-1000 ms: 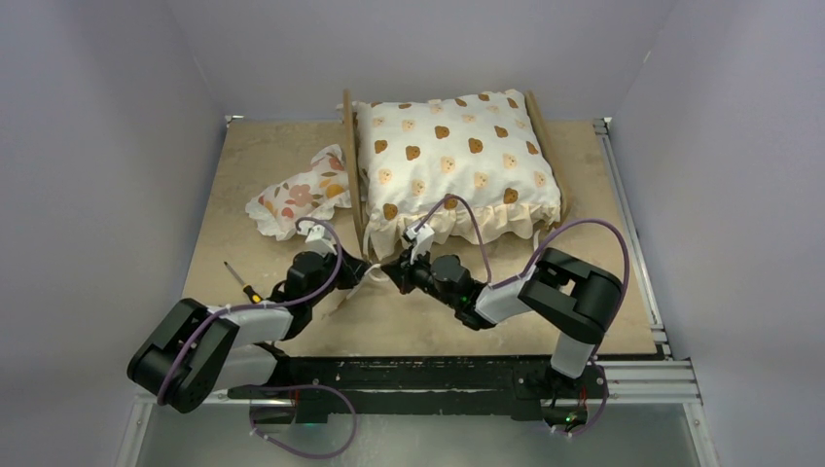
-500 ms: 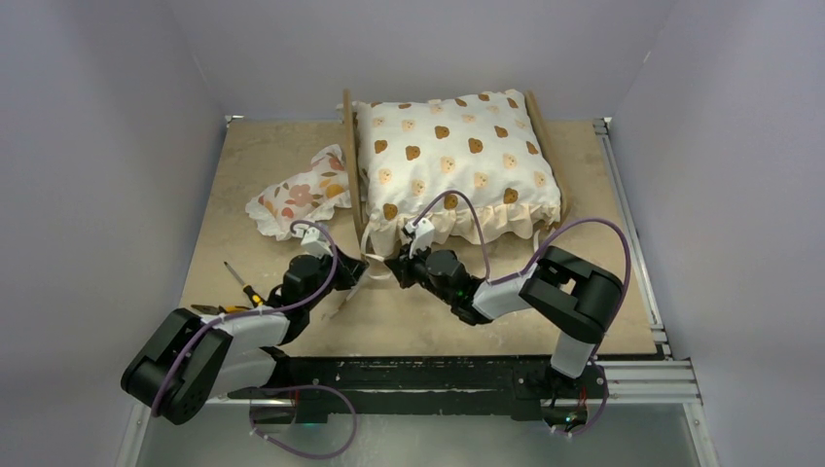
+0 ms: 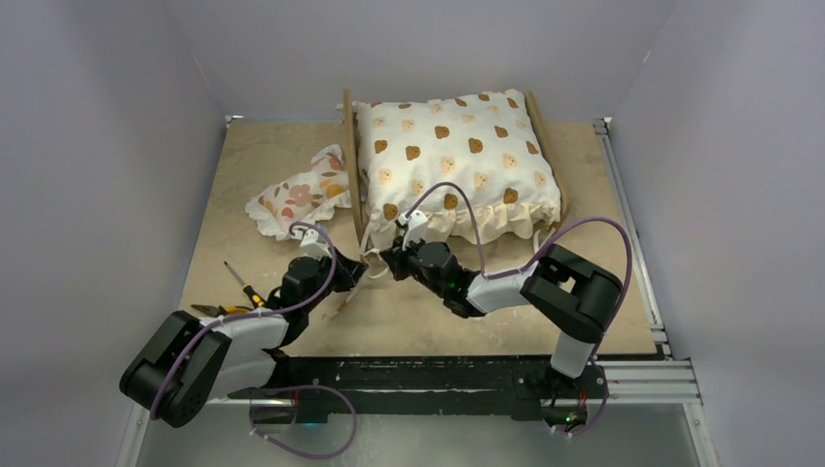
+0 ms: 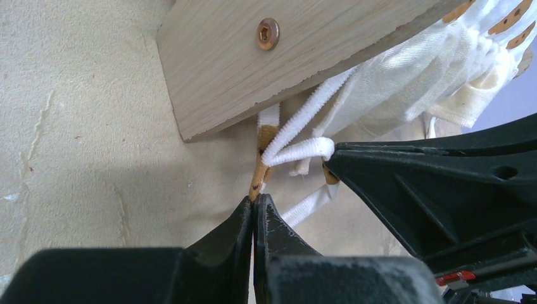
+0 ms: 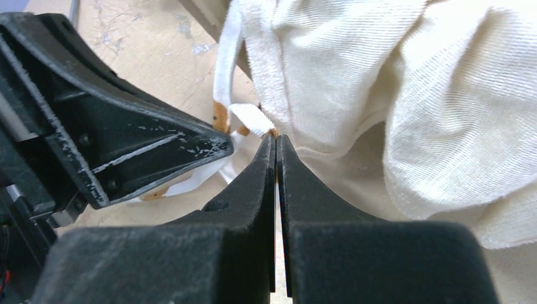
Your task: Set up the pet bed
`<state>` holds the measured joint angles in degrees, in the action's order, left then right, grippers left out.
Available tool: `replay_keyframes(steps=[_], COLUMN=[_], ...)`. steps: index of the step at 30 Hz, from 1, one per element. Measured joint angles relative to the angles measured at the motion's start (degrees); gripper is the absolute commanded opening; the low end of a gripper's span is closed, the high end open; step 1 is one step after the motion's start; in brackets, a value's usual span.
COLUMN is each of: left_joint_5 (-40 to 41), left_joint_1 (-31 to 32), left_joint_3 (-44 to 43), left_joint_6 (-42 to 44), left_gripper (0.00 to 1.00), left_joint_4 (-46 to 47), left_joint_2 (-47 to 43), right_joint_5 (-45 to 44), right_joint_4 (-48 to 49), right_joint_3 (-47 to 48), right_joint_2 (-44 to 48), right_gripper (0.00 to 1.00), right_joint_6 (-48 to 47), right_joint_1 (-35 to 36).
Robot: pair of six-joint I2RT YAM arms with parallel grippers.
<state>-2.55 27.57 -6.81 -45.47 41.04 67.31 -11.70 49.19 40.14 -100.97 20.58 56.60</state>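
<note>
The pet bed's light-wood left rail (image 3: pixel 350 170) ends at the near corner (image 4: pixel 253 69), and the bear-print cushion (image 3: pixel 457 156) lies on the frame. At that corner hang the cushion's white ties (image 4: pixel 304 149), looped into a knot. My left gripper (image 4: pixel 254 199) is shut on a tan-edged tie strand running down from the knot. My right gripper (image 5: pixel 276 138) is shut on a white tie end (image 5: pixel 253 120) against the cushion's ruffle (image 5: pixel 405 126). The two grippers (image 3: pixel 358 272) (image 3: pixel 389 261) almost touch tip to tip. The bed's base is hidden under the cushion.
A small floral pillow (image 3: pixel 297 199) lies left of the bed on the table. A screwdriver (image 3: pixel 238 282) rests by my left arm. The right rail (image 3: pixel 541 122) runs along the cushion's right side. Grey walls close in on both sides.
My left arm has drawn back and lower to the left, its gripper staying at the corner. The right gripper has crept slightly left and toward the bed. Both stayed shut.
</note>
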Motion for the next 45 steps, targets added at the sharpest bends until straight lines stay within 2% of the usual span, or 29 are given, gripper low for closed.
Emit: replay_keyframes(steps=[13,24,30,38,45], left_joint_5=[0.0,-1.6,-1.8,-1.4,-1.1], left_joint_1=[0.0,0.0,0.0,0.0,0.0], left_joint_3=[0.2,0.2,0.2,0.3,0.3], left_joint_6=[0.0,0.1,0.6,0.7,1.0], left_gripper=[0.00,0.00,0.00,0.00,0.00], left_joint_4=[-0.1,0.0,-0.4,-3.3,-4.2], left_joint_2=[-1.3,-0.6,-1.4,-5.9,-6.0], right_joint_5=[-4.3,2.1,5.3,5.4,5.2], right_joint_4=[-3.8,-2.2,-3.0,-6.2,-6.3], right_joint_3=[0.5,3.4,8.8,10.1,10.1], right_joint_2=[-0.7,-1.1,-4.5,-7.7,-7.6], right_gripper=[0.00,0.00,0.00,0.00,0.00], right_joint_6=[0.5,-7.7,-12.0,-14.5,-15.5], right_joint_1=[0.0,0.0,0.0,0.0,0.0])
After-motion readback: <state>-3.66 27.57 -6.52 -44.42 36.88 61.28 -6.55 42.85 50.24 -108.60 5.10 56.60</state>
